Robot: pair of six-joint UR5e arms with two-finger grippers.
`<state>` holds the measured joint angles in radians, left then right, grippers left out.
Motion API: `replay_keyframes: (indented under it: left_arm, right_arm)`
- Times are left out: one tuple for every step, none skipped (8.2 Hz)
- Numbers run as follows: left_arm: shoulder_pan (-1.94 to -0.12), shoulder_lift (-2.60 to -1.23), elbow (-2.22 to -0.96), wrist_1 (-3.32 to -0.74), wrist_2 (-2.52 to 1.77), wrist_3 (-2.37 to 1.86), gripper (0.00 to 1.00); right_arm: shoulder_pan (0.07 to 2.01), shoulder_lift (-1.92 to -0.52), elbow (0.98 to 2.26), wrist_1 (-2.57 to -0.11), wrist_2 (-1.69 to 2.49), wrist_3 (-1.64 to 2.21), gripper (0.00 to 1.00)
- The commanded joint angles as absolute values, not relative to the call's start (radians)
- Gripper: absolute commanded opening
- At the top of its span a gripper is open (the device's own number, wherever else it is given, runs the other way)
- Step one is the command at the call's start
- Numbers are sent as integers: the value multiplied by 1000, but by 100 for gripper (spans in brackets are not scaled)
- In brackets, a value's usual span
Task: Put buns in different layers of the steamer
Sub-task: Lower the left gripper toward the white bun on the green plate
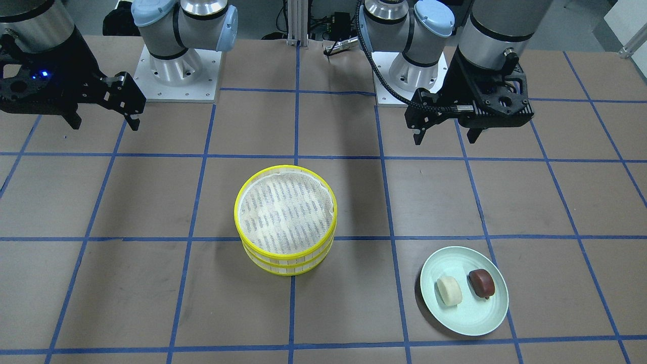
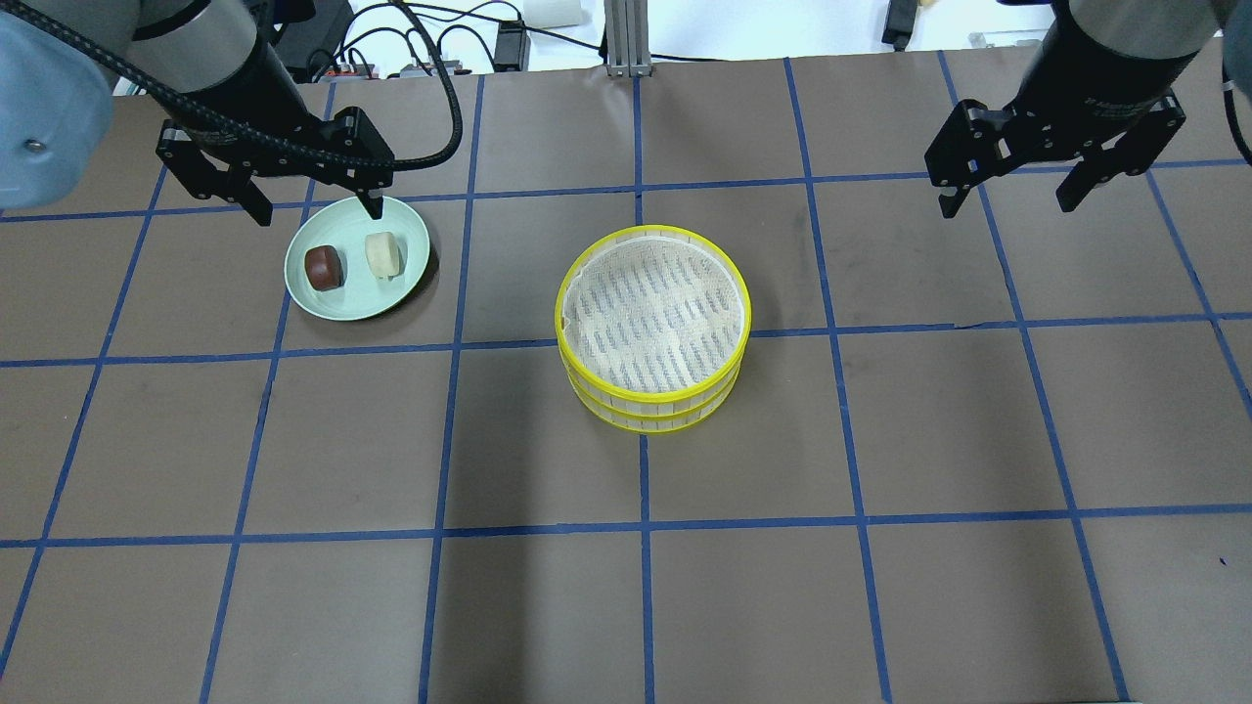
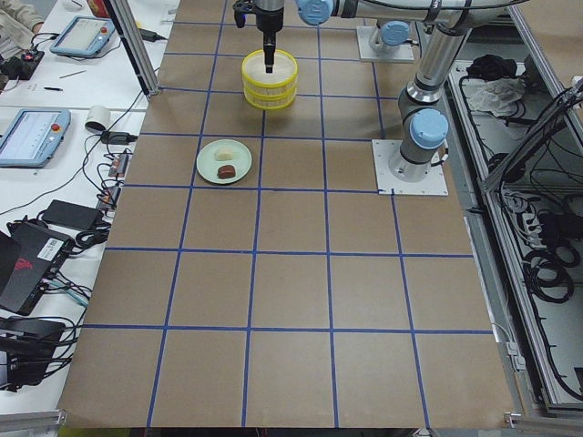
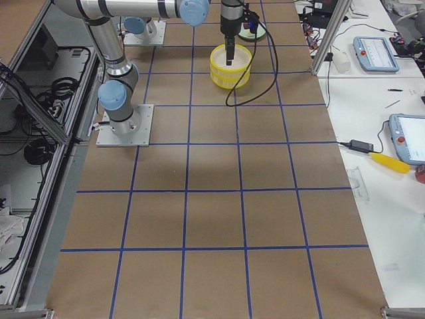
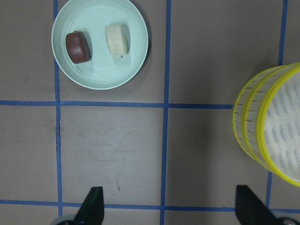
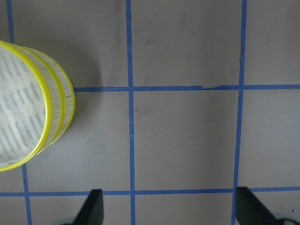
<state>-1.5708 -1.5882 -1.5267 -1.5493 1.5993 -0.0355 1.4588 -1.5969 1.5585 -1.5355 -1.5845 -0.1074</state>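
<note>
Two yellow-rimmed steamer layers stand stacked on each other mid-table, and the top layer's mesh is bare. The cream-white bun and the dark reddish-brown bun lie side by side on a pale green plate. My left gripper is open and empty, hovering high near the plate's robot-side edge. My right gripper is open and empty, high over bare table on the stack's other side. The left wrist view shows both buns and the stack's edge.
The brown table is marked with blue tape grid lines. The arm bases stand at the table's robot side. Operator tables with tablets and cables lie beyond the table's far edge.
</note>
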Motion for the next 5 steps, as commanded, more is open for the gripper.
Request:
replay_keyframes:
  left_arm:
    - [-1571,-1588,-1528,-1549,1600,-32,100]
    - [-1568,-1588,-1528,-1548,1601,-31,100]
    - [-1554,-1591,-1526,-1534,1601,-26,100]
    - [-1533,-1610,-1526,-1473,1601,-12,100]
    - [-1511,-1636,-1526,-1451,1600,1,100]
  right_arm:
    - [1459,-1597,1559,-1536,-1585,-107,100]
    - [1459,-1597,1559,-1536,-1585,-107,100]
    - [1459,-1597,1559,-1536,-1585,-107,100]
    - [1459,-1597,1559,-1536,-1585,-107,100]
    - [1459,-1597,1559,-1536,-1585,-107,100]
